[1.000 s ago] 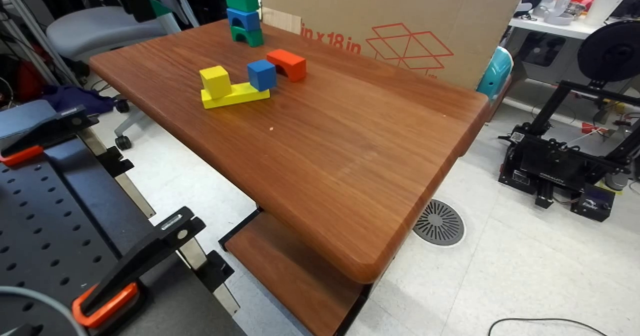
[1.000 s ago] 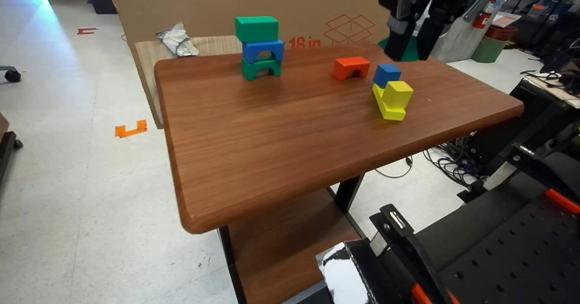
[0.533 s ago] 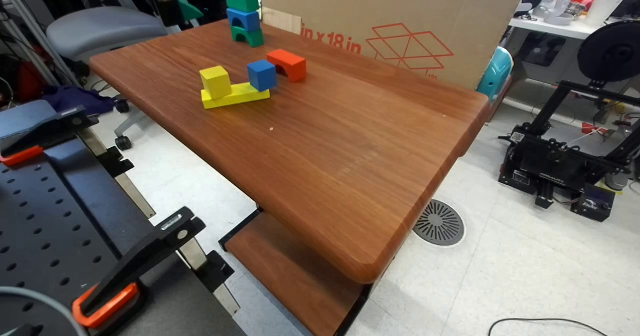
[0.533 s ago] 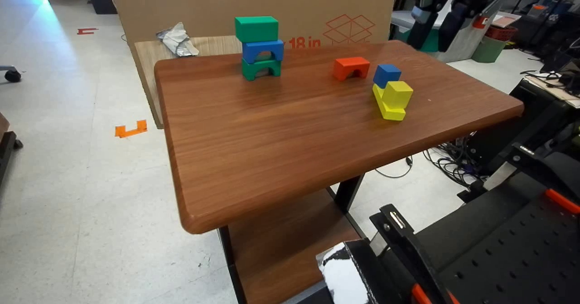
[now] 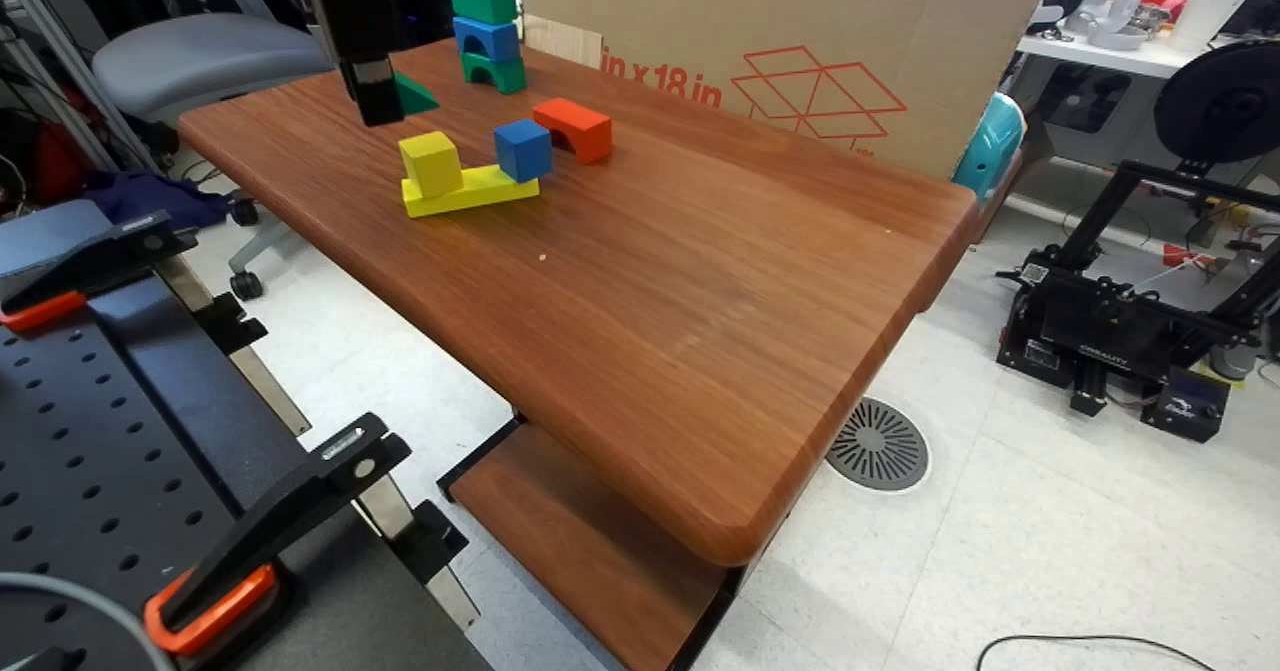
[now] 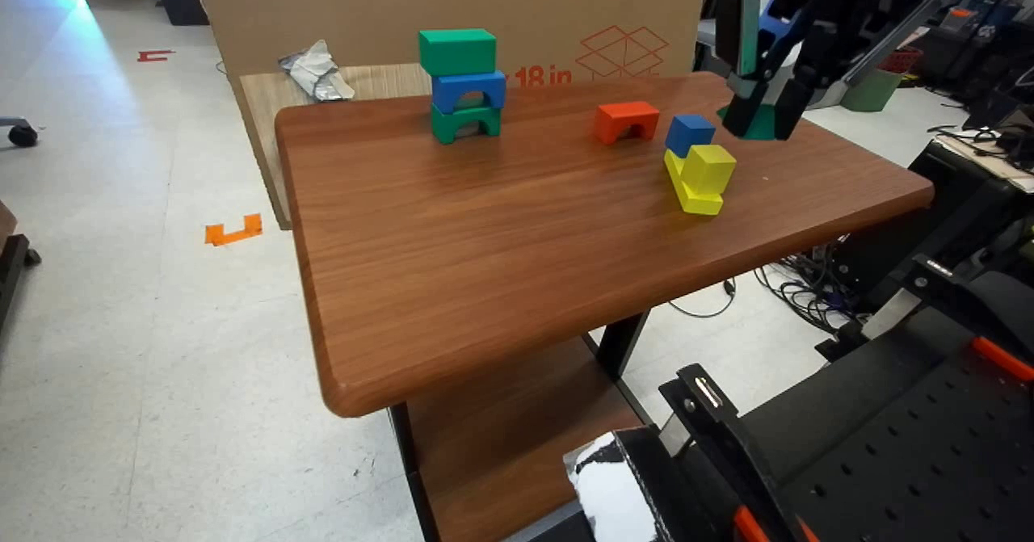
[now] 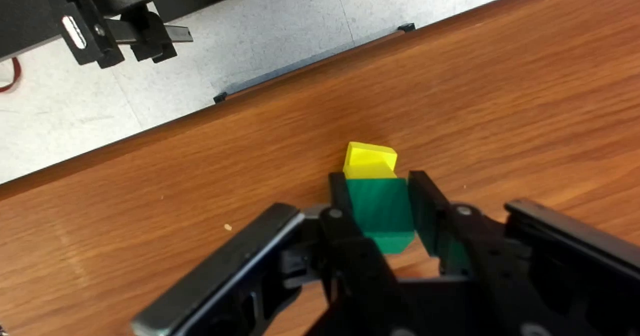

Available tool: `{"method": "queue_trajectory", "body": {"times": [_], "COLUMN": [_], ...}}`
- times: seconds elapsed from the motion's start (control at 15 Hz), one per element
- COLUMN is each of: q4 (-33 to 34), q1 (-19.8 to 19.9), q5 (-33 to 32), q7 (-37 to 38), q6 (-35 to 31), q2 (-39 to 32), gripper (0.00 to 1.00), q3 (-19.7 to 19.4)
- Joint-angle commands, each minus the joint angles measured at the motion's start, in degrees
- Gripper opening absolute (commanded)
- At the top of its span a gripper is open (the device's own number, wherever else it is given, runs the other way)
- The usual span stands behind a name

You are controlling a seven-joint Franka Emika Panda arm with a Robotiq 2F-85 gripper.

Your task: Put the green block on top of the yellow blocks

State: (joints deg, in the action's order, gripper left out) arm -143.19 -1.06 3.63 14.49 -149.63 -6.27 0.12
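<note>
My gripper point(image 7: 378, 191) is shut on a green block point(image 7: 382, 211), which sits between both fingertips. In an exterior view the block point(image 5: 412, 96) looks wedge-shaped and is held above the table, up and left of the yellow cube point(image 5: 432, 163). In an exterior view the gripper point(image 6: 761, 126) is right of the yellow cube point(image 6: 709, 169) and higher, apart from it. The yellow cube stands on one end of a long yellow block point(image 5: 472, 191). A blue cube point(image 5: 523, 149) is at its other end. In the wrist view the green block partly hides the yellow blocks point(image 7: 370, 158).
A red arch block point(image 5: 580, 129) stands behind the blue cube. A stack of a green arch, a blue arch and a green block point(image 6: 457, 52) stands near the table's back edge. A large cardboard box point(image 5: 780, 41) is behind the wooden table point(image 5: 680, 301). A grey chair point(image 5: 215, 61) stands beyond.
My gripper, still holding the green block, has come down and moved closer to the yellow blocks. It now hangs over the table. The blocks on the table have not moved.
</note>
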Motion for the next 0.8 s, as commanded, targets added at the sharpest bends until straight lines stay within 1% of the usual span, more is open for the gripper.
{"method": "queue_trajectory", "body": {"times": [0.0, 0.67, 0.73], "q4": [2.9, 4.9, 5.0], "q1": [-0.4, -1.5, -1.6], "q5": [-1.4, -1.6, -1.6], "q7": [1.7, 1.8, 1.8], "q6": [1.6, 1.4, 1.5], "q2": [-3.5, -6.4, -6.5], "gripper": [0.09, 0.09, 0.21], "q3": [-0.5, -0.7, -0.7]}}
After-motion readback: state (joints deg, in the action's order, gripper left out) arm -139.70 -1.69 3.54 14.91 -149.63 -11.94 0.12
